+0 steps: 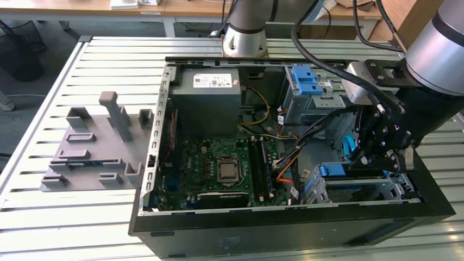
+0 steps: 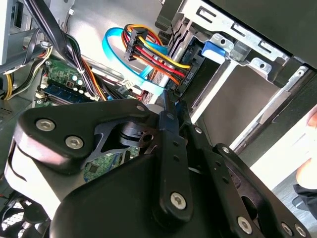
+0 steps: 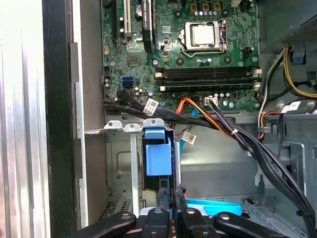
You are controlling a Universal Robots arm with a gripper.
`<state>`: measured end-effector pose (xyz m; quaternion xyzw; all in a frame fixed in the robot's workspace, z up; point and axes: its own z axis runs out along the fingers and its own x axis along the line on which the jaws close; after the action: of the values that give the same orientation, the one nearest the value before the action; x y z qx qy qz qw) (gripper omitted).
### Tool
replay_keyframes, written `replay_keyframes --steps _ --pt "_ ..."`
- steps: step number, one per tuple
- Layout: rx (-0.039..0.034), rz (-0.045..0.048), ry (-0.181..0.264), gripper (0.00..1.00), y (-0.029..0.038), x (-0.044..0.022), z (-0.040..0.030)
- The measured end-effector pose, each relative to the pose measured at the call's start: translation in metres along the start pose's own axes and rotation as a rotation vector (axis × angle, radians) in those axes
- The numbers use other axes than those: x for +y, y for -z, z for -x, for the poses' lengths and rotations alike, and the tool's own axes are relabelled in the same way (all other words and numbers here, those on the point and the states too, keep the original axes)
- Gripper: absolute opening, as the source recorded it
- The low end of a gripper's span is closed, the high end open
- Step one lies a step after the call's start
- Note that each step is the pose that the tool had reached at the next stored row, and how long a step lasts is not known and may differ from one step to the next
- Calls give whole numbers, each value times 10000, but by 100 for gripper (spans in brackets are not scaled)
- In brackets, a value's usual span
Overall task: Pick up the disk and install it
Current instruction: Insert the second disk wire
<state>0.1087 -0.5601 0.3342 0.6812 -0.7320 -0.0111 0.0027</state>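
The disk [image 1: 335,170] sits in the lower drive cage at the front corner of the open computer case, on the exterior view's right. In the first wrist view its blue bracket tab [image 3: 158,156] stands up between the cage's metal rails. My gripper [image 1: 366,160] hangs just over that cage. Its two black fingertips are pressed together, and nothing shows between them. In the first wrist view the gripper [image 3: 171,194] is right beside the blue tab. In the second wrist view the gripper [image 2: 172,106] points at the bundle of coloured cables by the cage.
The case holds a motherboard [image 1: 217,163], a grey power-supply box [image 1: 206,95] and an upper cage with a bare blue latch [image 1: 308,81]. Black and orange cables [image 3: 237,139] and a light-blue flat cable [image 3: 213,206] run close to the gripper. A grey fixture [image 1: 94,147] lies on the table at the exterior view's left.
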Motion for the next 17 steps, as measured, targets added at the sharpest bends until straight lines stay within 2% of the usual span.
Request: replay_keyframes --steps 17 --pt "-13 14 0 16 -35 -13 -24"
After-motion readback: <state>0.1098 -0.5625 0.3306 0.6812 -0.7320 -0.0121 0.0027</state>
